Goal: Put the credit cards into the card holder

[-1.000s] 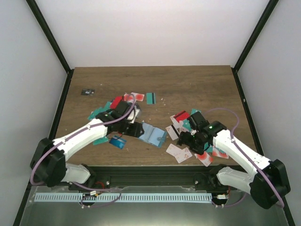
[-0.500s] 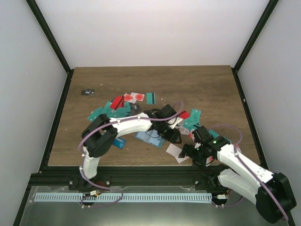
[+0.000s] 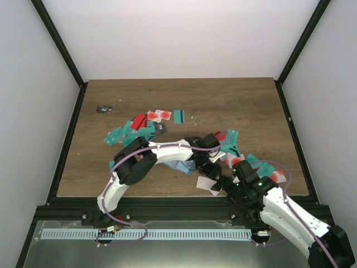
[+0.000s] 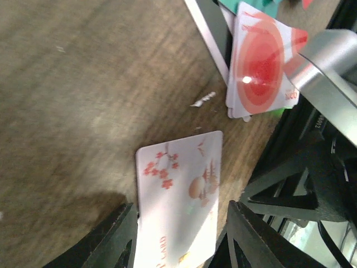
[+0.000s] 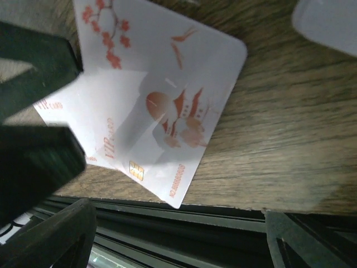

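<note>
Near the front edge of the table (image 3: 234,100), partly on top of another white card, 1 white card (image 4: 178,184) with red blossoms. Straddled at 1 end by the left pincer (image 4: 181,211): 1 dark finger at each long edge of the card, jaws about half apart. Not possible to tell whether pressed on the card or only standing beside it. Left arm (image 3: 167,149) stretched far across to the right half of the table, over the card holder (image 3: 177,166). Card holder light blue, mostly hidden under this arm, just left of the white card. Right pincer (image 5: 178,215) low over a corner of the same white card, close to the front rail (image 3: 162,204), jaws wide apart and gripping nothing. Just beyond, in the left wrist view, 1 white card with red circles (image 4: 262,61), lying on top of other cards. More credit cards (image 3: 120,134) loose on the table: teal and red ones heaped at the middle left, 1 teal card with a dark stripe (image 3: 179,116) behind them, a few more beside the right arm (image 3: 284,209). 1 small black thing (image 3: 104,109) alone at the far left.
</note>
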